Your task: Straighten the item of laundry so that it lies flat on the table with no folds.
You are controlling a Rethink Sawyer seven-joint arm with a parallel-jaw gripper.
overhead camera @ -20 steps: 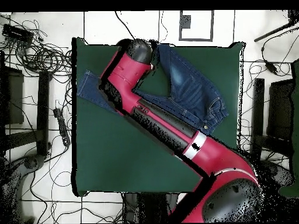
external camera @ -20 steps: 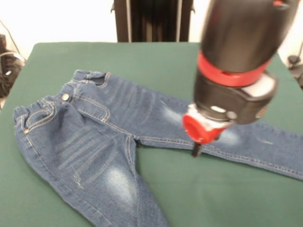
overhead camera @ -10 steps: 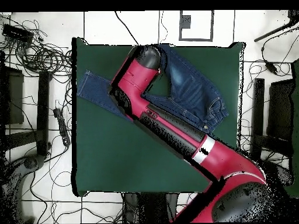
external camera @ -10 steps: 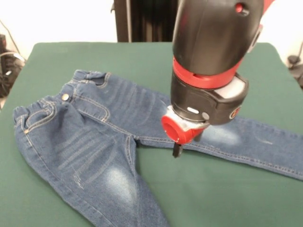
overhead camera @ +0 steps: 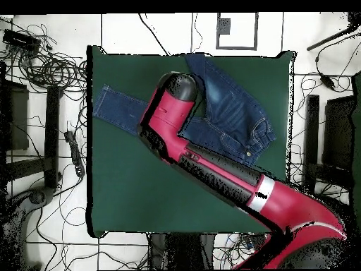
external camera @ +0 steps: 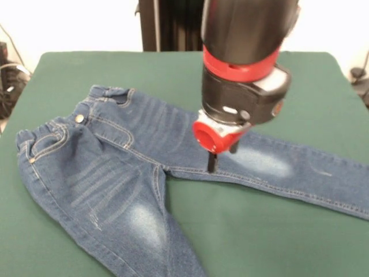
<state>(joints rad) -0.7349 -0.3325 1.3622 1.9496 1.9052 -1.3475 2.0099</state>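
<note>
**A:** Denim first, from the front view: the jeans (external camera: 132, 167) lie on the green counter (external camera: 277, 231), waistband toward the left, brass button up. One leg runs out to the right past the picture's edge; the other comes down toward the near edge and is cut off at the bottom.

**B:** So they make a V, not a straight pair?

**A:** Yes, the legs splay well apart from the crotch. The long axis of the right-hand leg goes left to right, dropping slightly. That leg looks mostly flat; the waist end bunches a little.

**B:** And the gripper?

**A:** The gripper (external camera: 221, 157) hangs over the upper thigh of that leg, just right of the crotch. Two dark fingers (external camera: 211, 162) show under the red collar with a gap between them, so I read it as fully open and holding nothing. I can't tell whether the tips touch the cloth.

**B:** Which step is that, to your mind?

**A:** I judge it the approach before a pinch. The next move calls for a grip on one layer of cloth, then a pull to smooth the cloth.

**B:** Overhead?

**A:** There the jeans (overhead camera: 233, 113) sit in the counter's (overhead camera: 141, 183) upper part, waist to the right, one leg reaching left, the other up to the far edge. The arm (overhead camera: 211, 169) crosses the counter and covers part of the left-reaching leg, and the gripper is hidden beneath it.
</note>
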